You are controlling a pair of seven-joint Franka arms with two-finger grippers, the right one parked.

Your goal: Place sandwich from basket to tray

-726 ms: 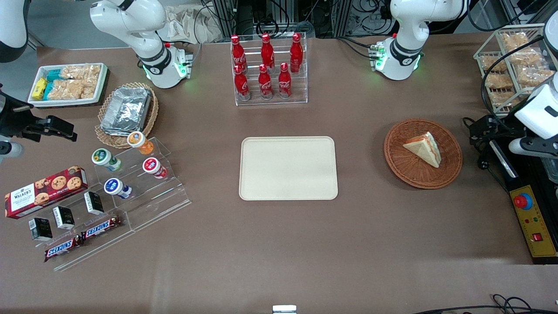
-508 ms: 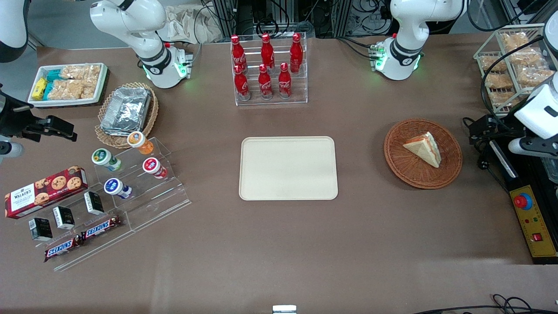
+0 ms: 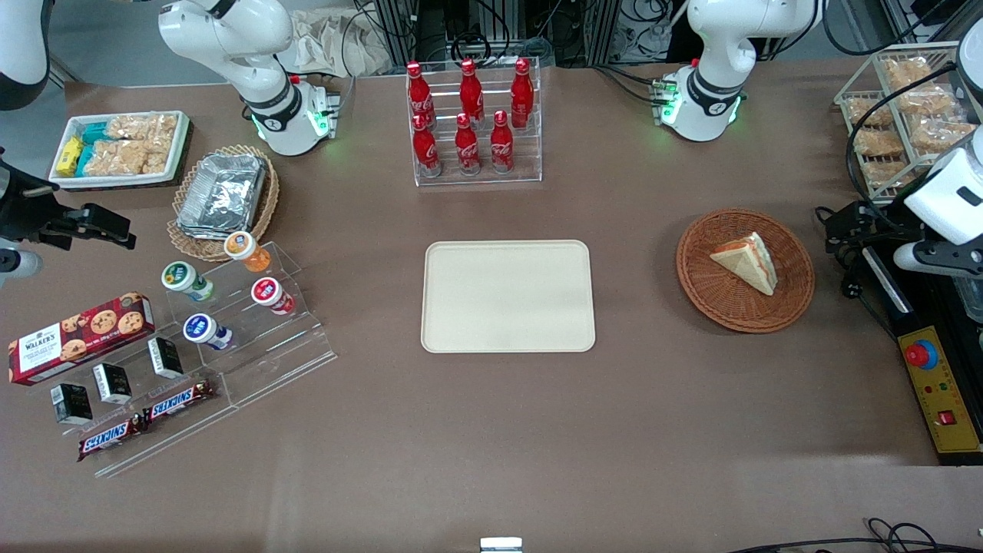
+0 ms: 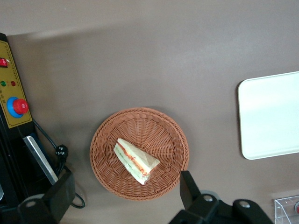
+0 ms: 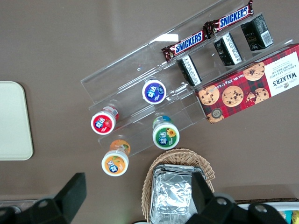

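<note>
The sandwich (image 4: 136,161) lies flat in the round brown basket (image 4: 166,139), a little off the basket's middle, a triangular wedge with its orange and green filling showing along one long edge. In the wrist view that striped edge runs on a slant across the gap between the two dark fingers (image 4: 188,186), so its long axis is neither in line with the gap nor square to it. The gripper (image 4: 124,198) hangs high above the basket, well apart from the bread, with the fingers spread wide, though far less wide than the basket, and holding nothing. The sandwich sits almost between the fingers, just off toward the middle of that view, so my judgement is that the coming move is mostly a straight descent with a small shift and a turn of the wrist to close across the wedge's short width. From the front, the left arm's white wrist (image 3: 949,201) stands over the bench (image 3: 491,430) edge beside the basket (image 3: 718,299), on the side away from the cream tray (image 3: 507,342), which lies near the middle of the bench with nothing on it.
</note>
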